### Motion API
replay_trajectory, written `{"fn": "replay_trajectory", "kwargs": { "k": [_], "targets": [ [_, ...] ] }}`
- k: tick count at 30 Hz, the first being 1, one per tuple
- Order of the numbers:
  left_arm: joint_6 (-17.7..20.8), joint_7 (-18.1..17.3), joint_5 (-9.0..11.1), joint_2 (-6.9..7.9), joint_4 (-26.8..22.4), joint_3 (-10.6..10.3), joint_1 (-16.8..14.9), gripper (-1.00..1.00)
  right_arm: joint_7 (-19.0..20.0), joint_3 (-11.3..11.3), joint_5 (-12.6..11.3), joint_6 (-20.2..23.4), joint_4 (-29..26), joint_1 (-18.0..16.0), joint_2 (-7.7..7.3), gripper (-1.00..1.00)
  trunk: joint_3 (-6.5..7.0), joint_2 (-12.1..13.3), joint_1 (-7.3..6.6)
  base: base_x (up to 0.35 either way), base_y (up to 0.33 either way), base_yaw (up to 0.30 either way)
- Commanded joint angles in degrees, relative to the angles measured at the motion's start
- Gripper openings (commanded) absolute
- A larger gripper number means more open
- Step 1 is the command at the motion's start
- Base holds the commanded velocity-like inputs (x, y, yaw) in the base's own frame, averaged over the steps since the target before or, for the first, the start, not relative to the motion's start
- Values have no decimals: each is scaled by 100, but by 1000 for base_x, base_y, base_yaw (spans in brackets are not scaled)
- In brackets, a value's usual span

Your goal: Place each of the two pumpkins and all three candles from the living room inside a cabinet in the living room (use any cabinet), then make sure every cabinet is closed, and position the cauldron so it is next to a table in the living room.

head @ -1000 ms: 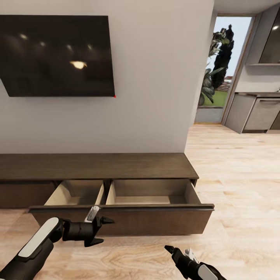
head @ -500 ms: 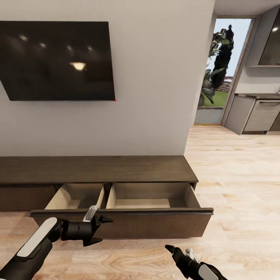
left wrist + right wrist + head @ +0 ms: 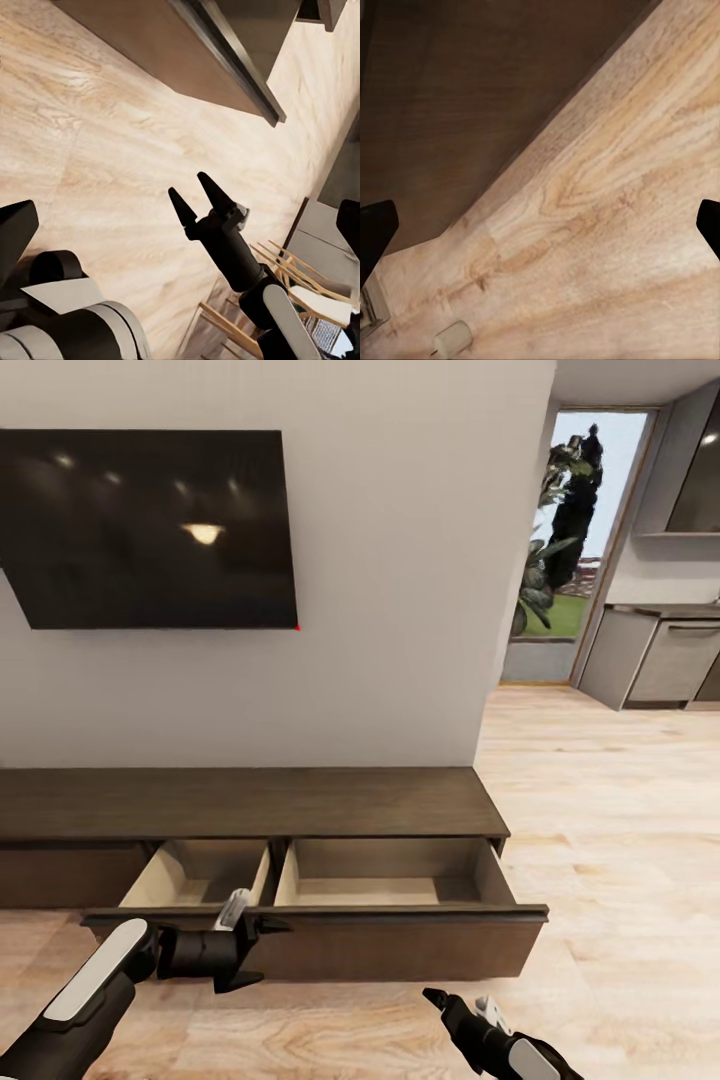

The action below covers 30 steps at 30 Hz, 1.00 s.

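Note:
The cabinet (image 3: 250, 800) is a long, low, dark-brown unit against the wall. Its wide drawer (image 3: 400, 945) is pulled out, and both compartments inside look empty. My left gripper (image 3: 262, 954) is open just in front of the drawer's front panel, near its left part. My right gripper (image 3: 436, 997) hovers low over the wooden floor before the drawer's right part; its fingers (image 3: 196, 201) stand apart, so it is open with nothing held. A small cream cylinder (image 3: 451, 337) lies on the floor; I cannot tell whether it is a candle. Pumpkins and cauldron are out of view.
A black TV (image 3: 150, 525) hangs on the wall above the cabinet. To the right, wooden floor (image 3: 600, 810) runs to a doorway and grey kitchen units (image 3: 660, 655). Wooden chair legs (image 3: 289, 270) stand behind my right arm.
The whole picture has slid down a little, so the camera moved. My left gripper now overlaps the drawer's front panel slightly more. The right gripper has stayed where it was.

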Motion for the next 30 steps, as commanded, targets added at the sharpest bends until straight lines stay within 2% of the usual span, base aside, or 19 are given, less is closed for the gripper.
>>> {"fn": "replay_trajectory", "kwargs": {
  "k": [1, 27, 30],
  "targets": [
    [-5, 56, 56, 3, -3, -11, -5, 100, 5, 40, -55, 14, -3, -2, -4, 100, 13, 39, -23, 0, 0, 150],
    [-5, 65, 52, 18, -3, -3, -5, 100, -23, 49, -42, -16, 54, 4, -1, 100, 480, 1082, -595, 0, 0, 281],
    [-5, 65, 52, 19, -3, -1, -5, 100, -28, 46, 56, -20, 56, 0, -1, 100, 534, 1202, -660, 0, 0, 292]
  ]
}}
